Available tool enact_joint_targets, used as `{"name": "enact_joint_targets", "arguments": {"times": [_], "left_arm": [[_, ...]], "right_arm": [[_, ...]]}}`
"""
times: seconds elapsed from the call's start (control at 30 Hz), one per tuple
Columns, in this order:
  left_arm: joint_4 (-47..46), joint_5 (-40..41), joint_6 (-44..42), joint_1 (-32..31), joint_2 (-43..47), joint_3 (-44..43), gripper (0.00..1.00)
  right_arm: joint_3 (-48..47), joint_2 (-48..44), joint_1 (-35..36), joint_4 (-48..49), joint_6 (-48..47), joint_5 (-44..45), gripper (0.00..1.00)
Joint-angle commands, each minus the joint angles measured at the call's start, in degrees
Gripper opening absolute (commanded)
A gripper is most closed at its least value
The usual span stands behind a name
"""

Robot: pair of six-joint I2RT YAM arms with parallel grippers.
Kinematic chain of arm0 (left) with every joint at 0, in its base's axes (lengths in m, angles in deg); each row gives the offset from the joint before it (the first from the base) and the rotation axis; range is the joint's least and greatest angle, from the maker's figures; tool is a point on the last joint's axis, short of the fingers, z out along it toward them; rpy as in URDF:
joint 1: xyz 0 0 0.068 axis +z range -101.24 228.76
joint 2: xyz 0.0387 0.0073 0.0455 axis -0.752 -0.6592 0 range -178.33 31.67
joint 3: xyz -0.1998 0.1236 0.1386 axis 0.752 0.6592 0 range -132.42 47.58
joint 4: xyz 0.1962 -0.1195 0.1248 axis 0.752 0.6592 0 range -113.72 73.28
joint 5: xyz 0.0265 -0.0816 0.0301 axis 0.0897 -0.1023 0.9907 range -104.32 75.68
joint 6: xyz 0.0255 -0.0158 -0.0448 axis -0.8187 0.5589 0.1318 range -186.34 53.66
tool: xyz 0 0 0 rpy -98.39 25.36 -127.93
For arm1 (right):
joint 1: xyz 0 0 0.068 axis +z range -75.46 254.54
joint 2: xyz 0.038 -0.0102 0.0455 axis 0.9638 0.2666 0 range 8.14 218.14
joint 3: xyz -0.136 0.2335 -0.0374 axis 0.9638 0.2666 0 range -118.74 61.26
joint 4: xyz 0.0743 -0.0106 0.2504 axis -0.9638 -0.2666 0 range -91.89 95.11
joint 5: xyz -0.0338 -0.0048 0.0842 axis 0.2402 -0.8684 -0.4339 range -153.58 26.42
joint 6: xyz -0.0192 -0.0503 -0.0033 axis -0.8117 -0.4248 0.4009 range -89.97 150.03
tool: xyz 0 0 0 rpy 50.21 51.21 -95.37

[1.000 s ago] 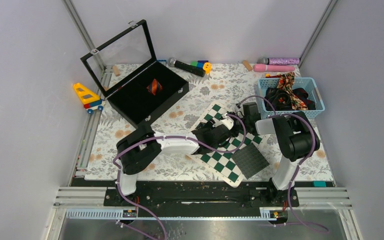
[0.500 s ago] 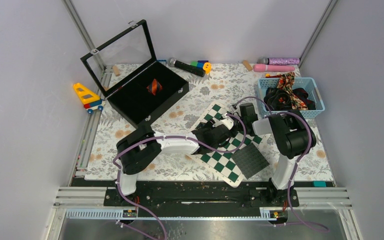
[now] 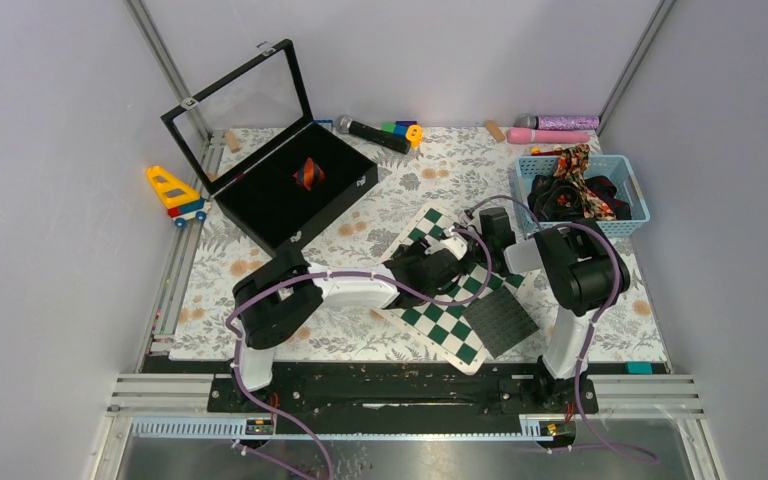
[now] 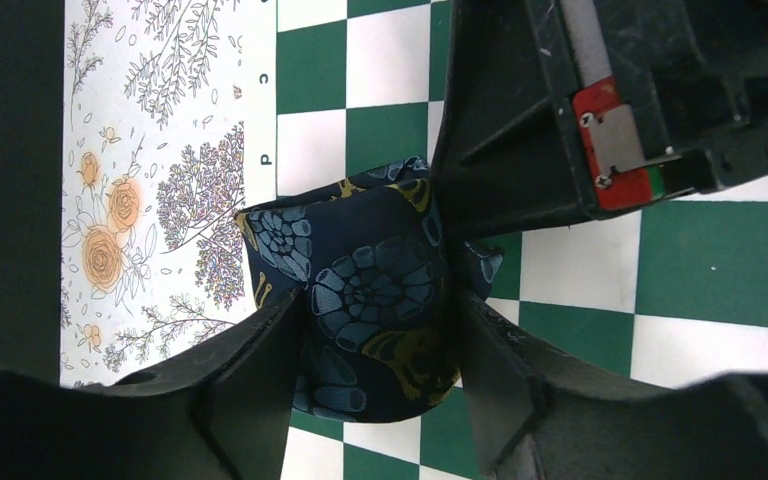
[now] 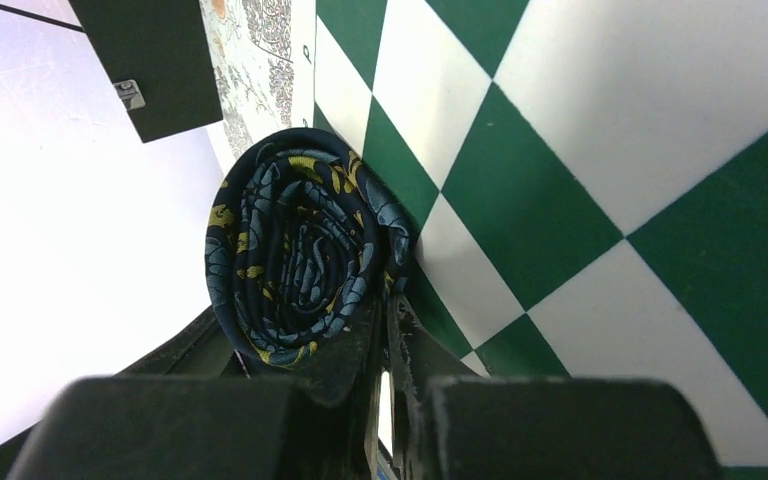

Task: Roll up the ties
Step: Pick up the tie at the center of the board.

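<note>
Navy floral tie (image 4: 365, 285), rolled, gripped by left hand (image 4: 378, 305) on chequered board (image 4: 560, 270)

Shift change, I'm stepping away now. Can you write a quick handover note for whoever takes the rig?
Left claw: gripping the rolled navy tie at the chequered board edge.
Right claw: shut, tips against that roll.
Done: striped roll in the black case; navy tie rolled.
Left: probably case it; roll the ties in the blue basket.
</note>
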Motion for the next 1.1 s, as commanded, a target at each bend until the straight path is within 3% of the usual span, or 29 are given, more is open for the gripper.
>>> {"name": "enact_joint_targets", "arguments": {"times": [0.0,1.07], "left_arm": [[3.56,-6.44,2.21,0.12,-0.32,0.56,0.57],[-0.98,-16.06,2.36,0.12,3.43,2.24,0.78]], "right_arm": [[0.43,0.66,0.85,6.83,3.49,-3.49,0.04],[-0.28,0.75,0.87,4.41,2.1,-3.27,0.03]]}}
